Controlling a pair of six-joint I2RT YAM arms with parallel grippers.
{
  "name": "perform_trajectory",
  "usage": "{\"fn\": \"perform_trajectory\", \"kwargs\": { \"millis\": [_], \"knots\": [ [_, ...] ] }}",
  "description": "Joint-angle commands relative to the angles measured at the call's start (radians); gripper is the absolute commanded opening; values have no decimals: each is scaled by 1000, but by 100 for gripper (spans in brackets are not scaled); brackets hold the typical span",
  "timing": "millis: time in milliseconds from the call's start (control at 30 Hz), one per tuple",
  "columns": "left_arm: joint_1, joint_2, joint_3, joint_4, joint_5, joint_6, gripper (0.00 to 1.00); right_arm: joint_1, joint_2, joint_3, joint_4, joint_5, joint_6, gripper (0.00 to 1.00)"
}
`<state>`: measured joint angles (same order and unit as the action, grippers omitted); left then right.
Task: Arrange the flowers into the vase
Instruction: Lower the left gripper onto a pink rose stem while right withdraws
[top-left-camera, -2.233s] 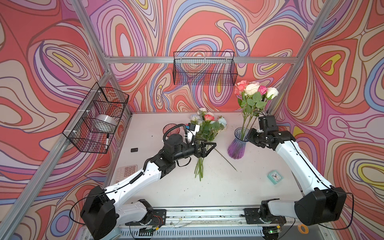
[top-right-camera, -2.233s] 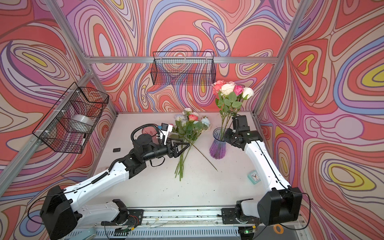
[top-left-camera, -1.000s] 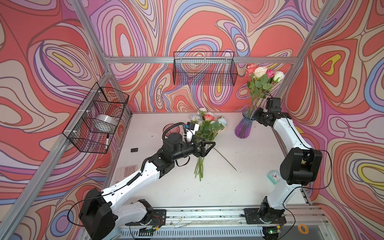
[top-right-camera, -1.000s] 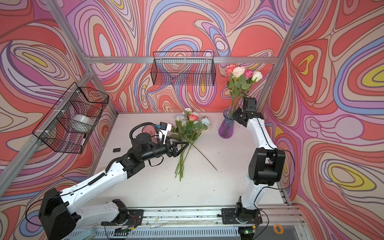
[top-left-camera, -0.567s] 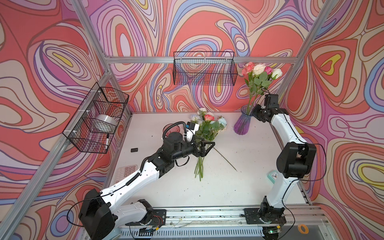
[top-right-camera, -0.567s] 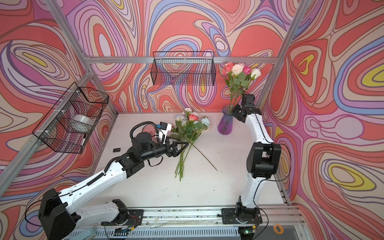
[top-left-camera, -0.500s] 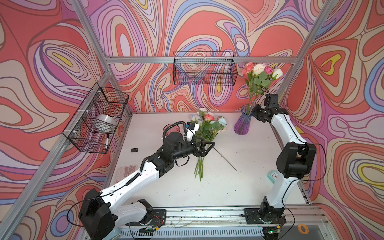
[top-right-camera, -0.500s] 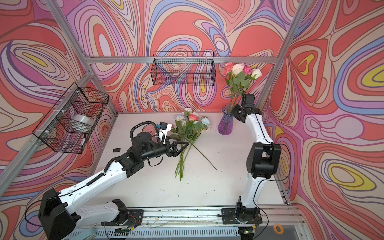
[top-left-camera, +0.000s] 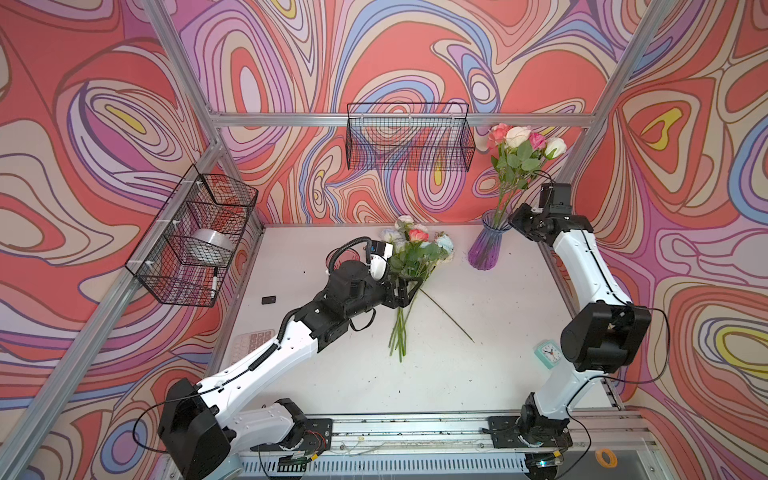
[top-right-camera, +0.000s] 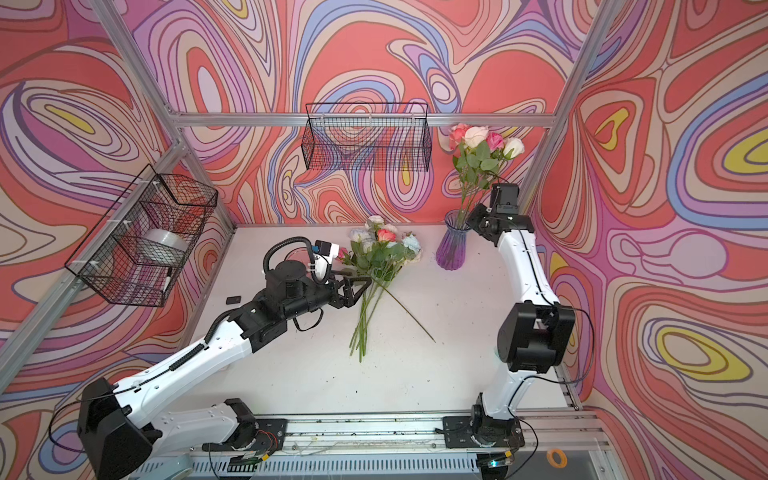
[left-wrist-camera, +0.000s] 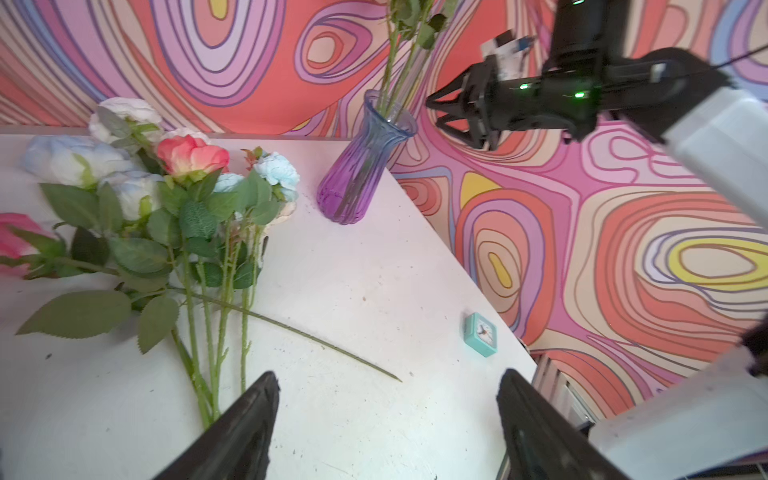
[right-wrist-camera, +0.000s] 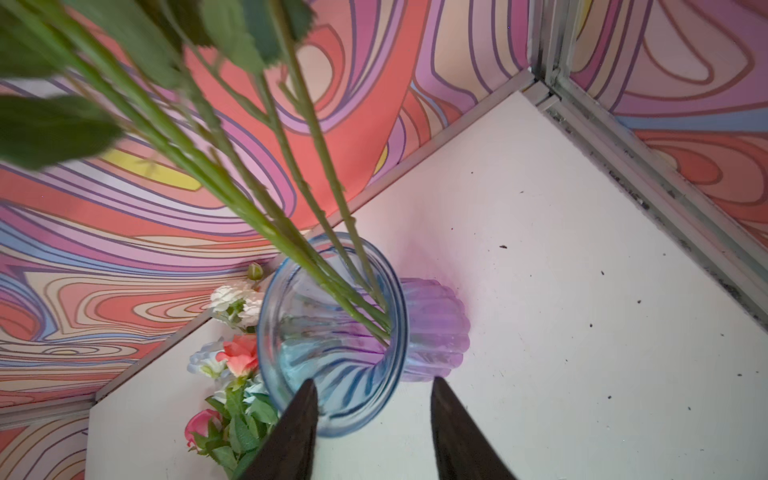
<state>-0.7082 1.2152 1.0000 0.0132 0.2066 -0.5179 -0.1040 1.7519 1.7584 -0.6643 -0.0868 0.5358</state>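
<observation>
The purple-and-blue glass vase (top-left-camera: 484, 249) (top-right-camera: 451, 245) stands upright at the table's back right with several pink, coral and cream flowers (top-left-camera: 523, 141) in it. Their stems (right-wrist-camera: 257, 208) lean over its rim (right-wrist-camera: 332, 332). My right gripper (top-left-camera: 514, 217) (right-wrist-camera: 372, 382) hovers open just beside that rim, its jaws apart and holding nothing. A loose bunch of flowers (top-left-camera: 415, 257) (left-wrist-camera: 166, 199) lies mid-table. My left gripper (top-left-camera: 409, 289) (left-wrist-camera: 387, 374) is open high over the bunch's stems, which lie beside one finger (left-wrist-camera: 249, 415), with only bare table between the jaws.
A single bare stem (top-left-camera: 446, 318) lies slanted beside the bunch. A teal clock (top-left-camera: 548, 353) sits near the right arm's elbow. A small black object (top-left-camera: 269, 299) lies at the left. Wire baskets hang on the back wall (top-left-camera: 409, 137) and the left wall (top-left-camera: 195, 237).
The right arm carried the vase with its flowers from mid-right to the back right corner, set it down, and its jaws opened off the rim. The left arm has barely moved.
</observation>
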Motion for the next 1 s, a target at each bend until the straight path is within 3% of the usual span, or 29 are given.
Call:
{"fn": "perform_trajectory", "kwargs": {
  "millis": [0, 167, 333, 433, 500, 667, 967],
  "knots": [
    [-5, 68, 81, -179, -128, 34, 76, -2, -99, -63, 2, 35, -11, 45],
    [-5, 253, 224, -398, -184, 87, 59, 58, -299, -265, 87, 133, -2, 38],
    [-16, 419, 295, -493, -276, 157, 55, 298, -559, -594, 291, 243, -6, 30],
    [-22, 521, 336, -532, -369, 212, 48, 457, -644, -787, 411, 277, 5, 28],
    [-22, 591, 384, -553, -412, 229, 43, 505, -663, -884, 472, 270, 24, 28],
    [-20, 760, 563, -594, -417, 244, 37, 512, -678, -1023, 561, 280, 42, 27],
    [-1, 1027, 831, -697, -472, 251, 26, 512, -709, -1040, 542, 260, -32, 26]
  ]
}}
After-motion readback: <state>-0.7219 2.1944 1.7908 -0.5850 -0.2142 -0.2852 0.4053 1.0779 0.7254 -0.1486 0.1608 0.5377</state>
